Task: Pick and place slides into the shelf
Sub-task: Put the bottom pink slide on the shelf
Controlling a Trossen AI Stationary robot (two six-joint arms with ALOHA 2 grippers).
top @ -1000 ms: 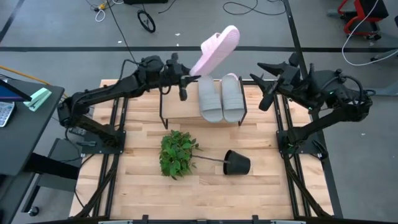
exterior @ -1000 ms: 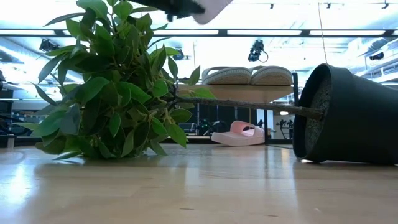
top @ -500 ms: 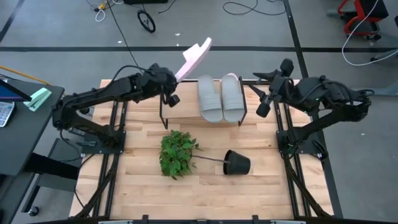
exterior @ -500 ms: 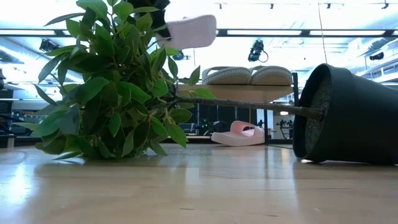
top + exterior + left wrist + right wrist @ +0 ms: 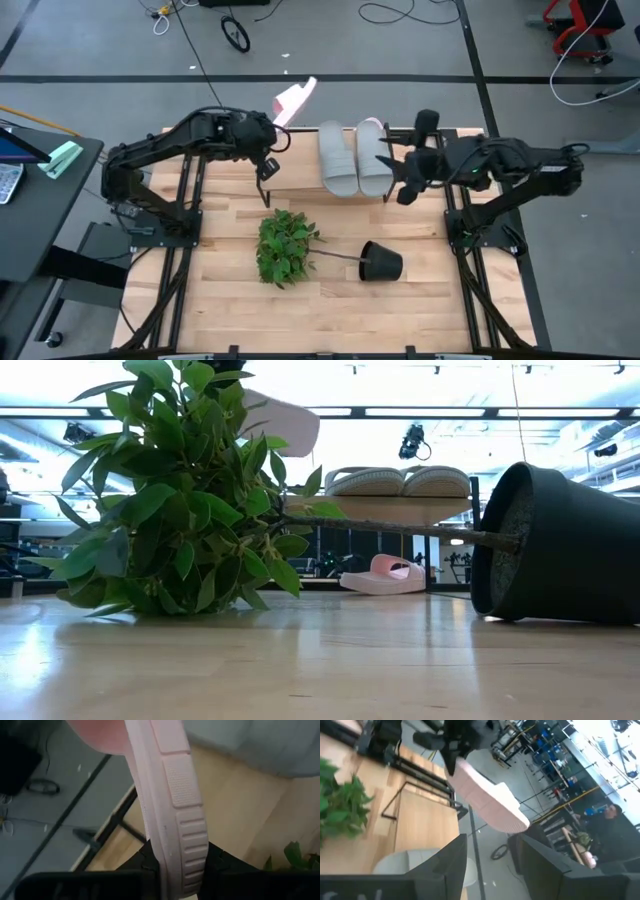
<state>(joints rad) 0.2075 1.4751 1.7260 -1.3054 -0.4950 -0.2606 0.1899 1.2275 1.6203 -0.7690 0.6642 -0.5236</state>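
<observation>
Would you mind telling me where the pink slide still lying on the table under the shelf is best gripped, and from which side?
A judgement: grip the pink slide by the edge of its sole at one end, coming in level from an open side of the shelf. It lies flat on the table beneath the top board, which carries the two grey slides, so a descent from above is blocked.

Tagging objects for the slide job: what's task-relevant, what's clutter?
Job:
- pale pink foam slide, clamped in the left tool
- two grey foam slides on the light wooden shelf
- second pink slide underneath

Clutter:
- leafy green plant
- tipped black pot
</observation>
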